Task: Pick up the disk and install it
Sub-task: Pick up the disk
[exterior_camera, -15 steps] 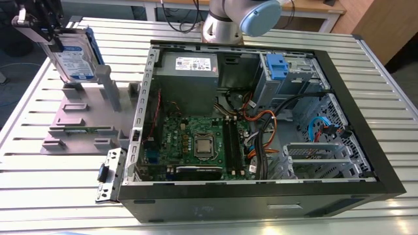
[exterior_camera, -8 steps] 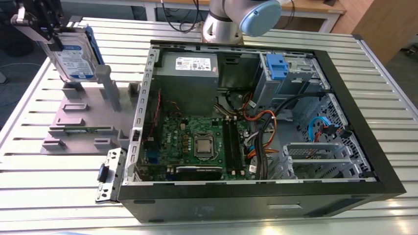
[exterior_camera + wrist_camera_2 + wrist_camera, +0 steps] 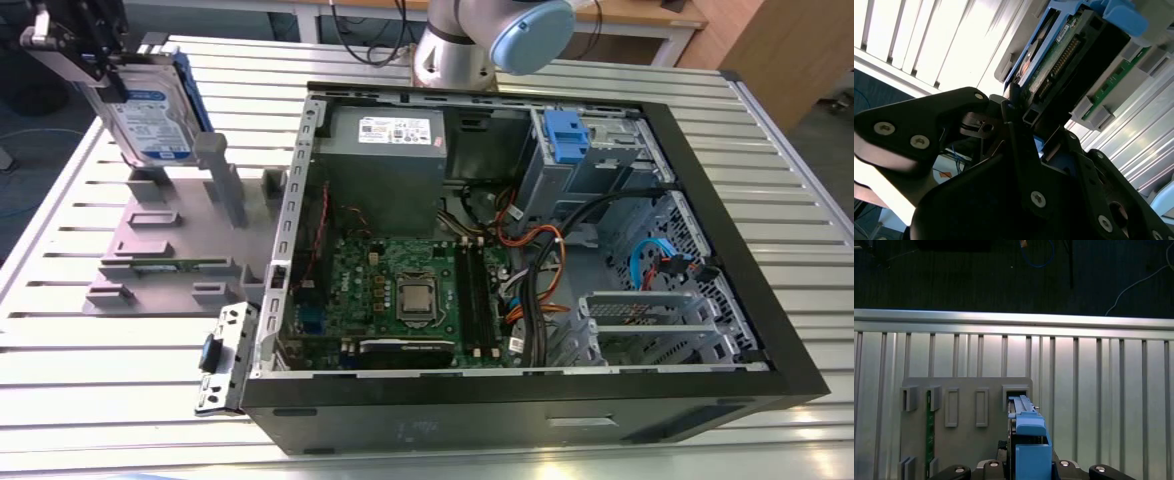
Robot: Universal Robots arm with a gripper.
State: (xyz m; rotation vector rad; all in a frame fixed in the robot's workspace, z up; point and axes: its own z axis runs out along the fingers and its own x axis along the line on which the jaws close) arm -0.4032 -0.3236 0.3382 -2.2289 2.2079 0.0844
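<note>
- Claw (image 3: 1026, 117), black links and screws close to the lens in the second wrist view: clenched on the disk (image 3: 1064, 55), fingers pinching one end of it.
- The same view gives the disk's underside: green circuit board, dark connector row, blue bracket along the edge.
- Exterior view: claw (image 3: 80, 55) in the upper left of the frame, with the disk (image 3: 150, 105) hanging tilted below it, white-and-blue label facing the camera.
- The disk's lower end is just beside an upright post of the grey stand (image 3: 174, 235); cannot tell whether they touch.
- First wrist view looks down the disk (image 3: 1029, 440) edge-on, blue bracket foremost, over a slot of the stand (image 3: 964, 390). A green board strip (image 3: 929, 425) sits in another slot.
- The stand rests on the slatted metal counter (image 3: 107, 370), at the exterior view's left of the open computer case (image 3: 534, 410).
- Inside the case: grey power-supply box (image 3: 387, 150), motherboard (image 3: 400, 290), blue drive caddy (image 3: 566, 135).
- Arm joint (image 3: 494, 40) at top centre, behind the case.
</note>
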